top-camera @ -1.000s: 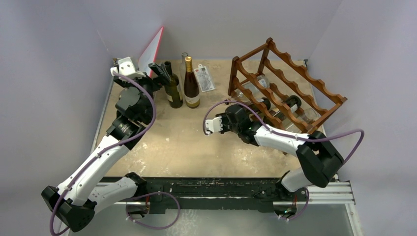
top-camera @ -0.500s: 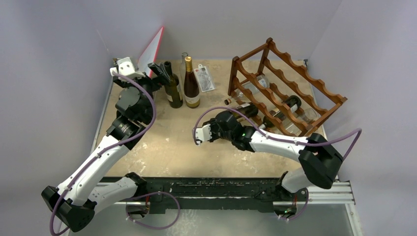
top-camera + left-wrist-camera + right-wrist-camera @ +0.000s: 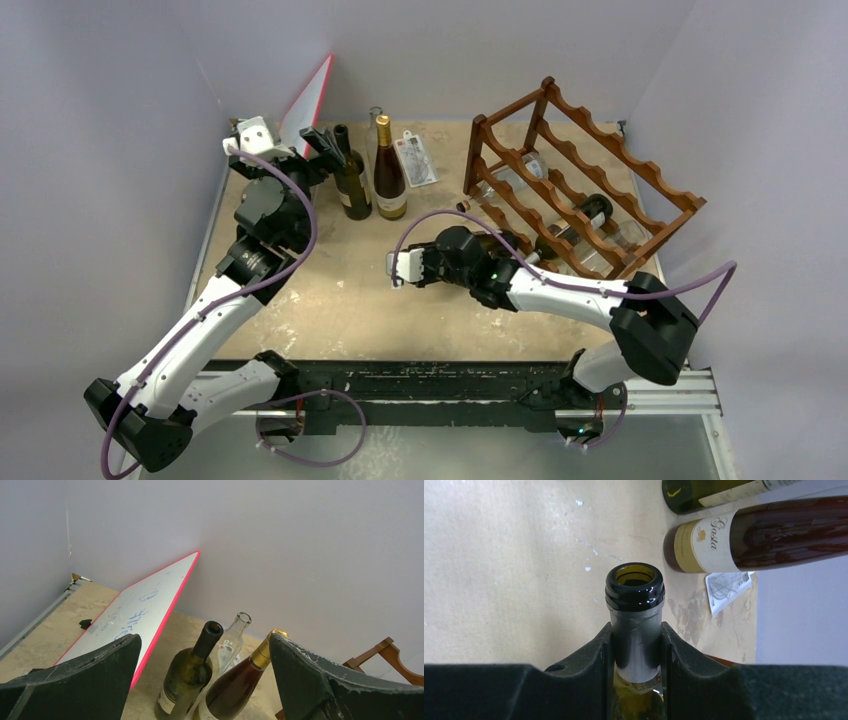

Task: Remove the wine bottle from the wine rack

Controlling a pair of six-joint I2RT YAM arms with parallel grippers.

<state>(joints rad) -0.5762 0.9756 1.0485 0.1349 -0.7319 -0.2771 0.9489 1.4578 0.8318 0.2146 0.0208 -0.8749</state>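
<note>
Bottle (image 3: 634, 587) sits clamped by its neck in our right gripper (image 3: 636, 647), at the rack's (image 3: 600, 170) 9 o'clock side. Our left gripper (image 3: 204, 640) gapes wide at 11 o'clock, over 3 standing bottles (image 3: 187, 675).

uncorked green wine bottle (image 3: 634, 611); reddish-brown scalloped wine rack (image 3: 622, 150) standing upright

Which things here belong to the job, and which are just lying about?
Job: wine rack; wine bottle; right claw gripping its neck.
Lying about: whiteboard; standing bottles; paper card; left claw, open.
</note>
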